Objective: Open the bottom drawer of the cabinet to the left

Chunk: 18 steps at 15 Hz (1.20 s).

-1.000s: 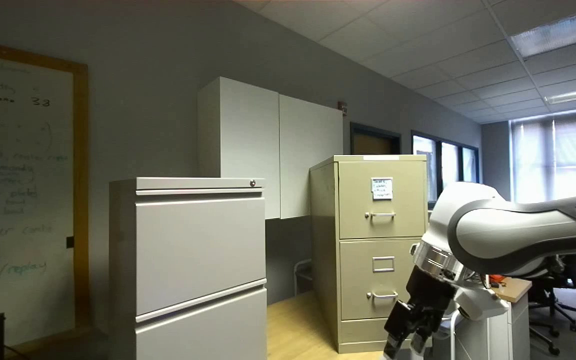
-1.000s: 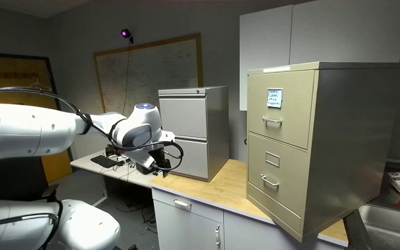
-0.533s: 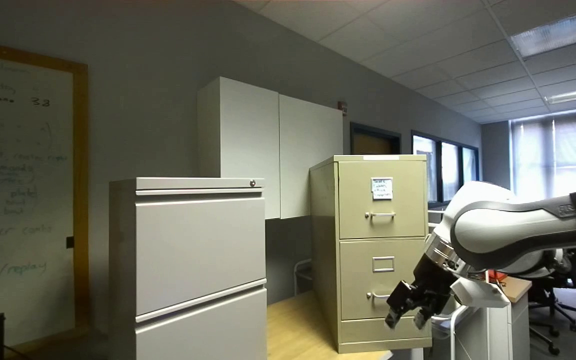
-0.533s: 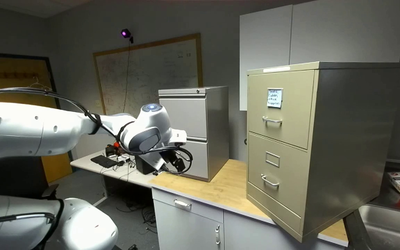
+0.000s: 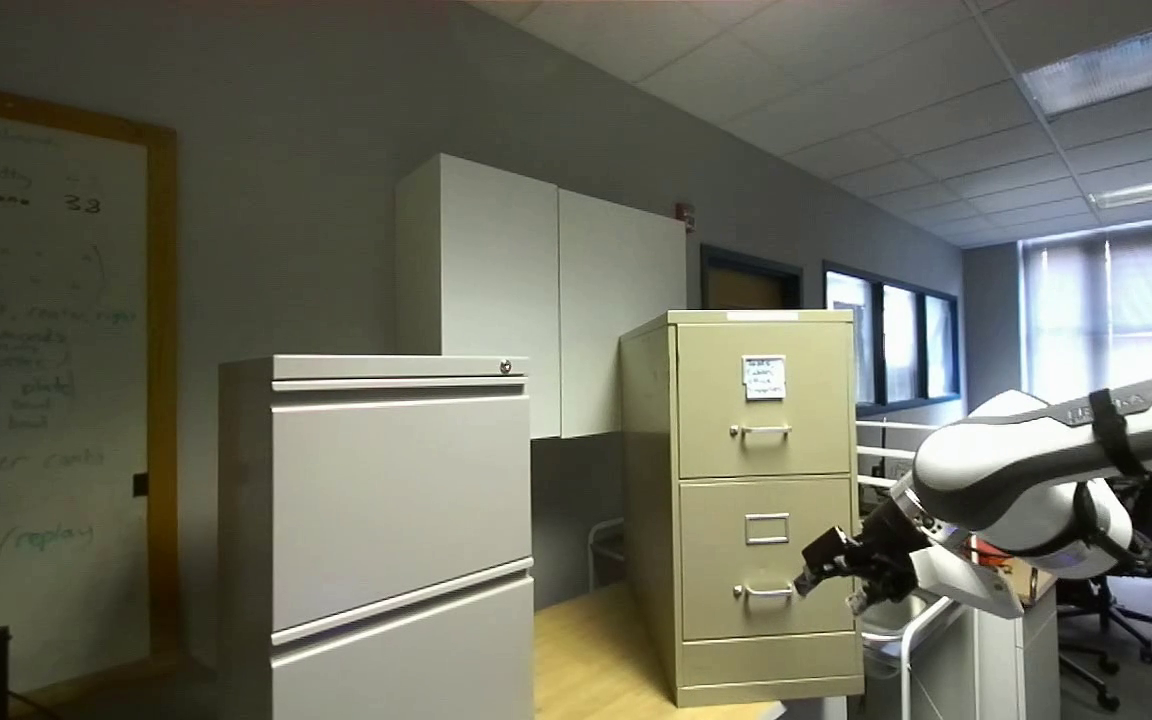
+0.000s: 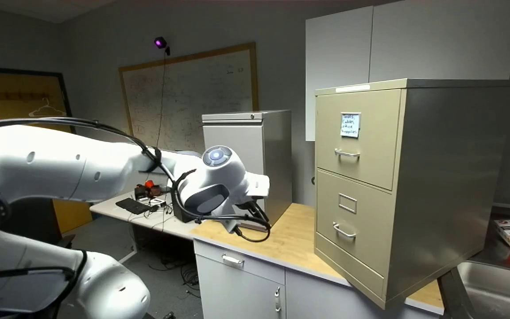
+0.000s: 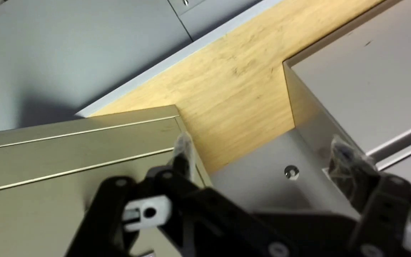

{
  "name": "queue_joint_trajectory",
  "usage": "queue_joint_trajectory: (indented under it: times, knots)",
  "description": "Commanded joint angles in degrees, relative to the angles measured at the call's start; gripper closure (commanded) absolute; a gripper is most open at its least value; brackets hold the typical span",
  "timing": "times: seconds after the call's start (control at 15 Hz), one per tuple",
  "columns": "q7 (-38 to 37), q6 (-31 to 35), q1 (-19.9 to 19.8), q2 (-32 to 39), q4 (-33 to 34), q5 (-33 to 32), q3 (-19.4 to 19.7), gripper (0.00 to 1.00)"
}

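The light grey cabinet point(image 5: 401, 510) stands on the left in both exterior views point(image 6: 277, 168). Its bottom drawer point(image 5: 406, 660) is shut, with a groove along its top edge. In an exterior view the arm hides most of that drawer. In the wrist view, which looks upside down, the bottom drawer point(image 7: 373, 67) shows at the right. My gripper point(image 5: 829, 592) is open and empty, its fingers spread wide in the wrist view point(image 7: 262, 144). It is in the air, touching nothing that I can see. In an exterior view the wrist mostly hides it.
A beige filing cabinet point(image 6: 354, 177) with handles stands right of the grey one, drawers shut. Both stand on a wooden counter point(image 6: 292, 235) with cupboards point(image 6: 241, 283) below. White wall cabinets point(image 5: 496, 290) hang above. A desk point(image 6: 171, 223) with cables and a sink point(image 6: 498, 288) flank the counter.
My gripper has risen and tilted from pointing down to more level. The arm has swung right in one exterior view, across the grey cabinet's front. The cabinets have not moved.
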<state>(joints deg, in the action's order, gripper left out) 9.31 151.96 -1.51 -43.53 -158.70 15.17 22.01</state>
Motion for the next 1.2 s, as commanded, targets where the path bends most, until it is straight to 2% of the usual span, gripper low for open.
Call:
queue_joint_trajectory:
  times: [0.0,0.13,0.4,0.67,0.73,0.87,1.0,1.13]
  knots:
    - [6.1,8.7,8.1,6.3,4.1,8.5,11.0,0.00]
    - [9.3,13.2,15.6,7.2,5.7,14.3,19.1,0.00]
    - [16.5,19.7,33.4,5.9,10.0,24.6,36.7,0.00]
    - [21.2,25.1,51.2,1.2,16.5,27.2,55.2,0.00]
    - [17.3,27.0,54.7,-1.7,17.5,21.1,59.8,0.00]
    - [14.3,29.9,59.6,-6.1,20.4,15.0,66.1,0.00]
    - [9.8,31.9,62.5,-10.4,23.5,7.5,70.1,0.00]
    - [6.3,32.3,64.3,-13.4,26.9,1.5,72.1,0.00]
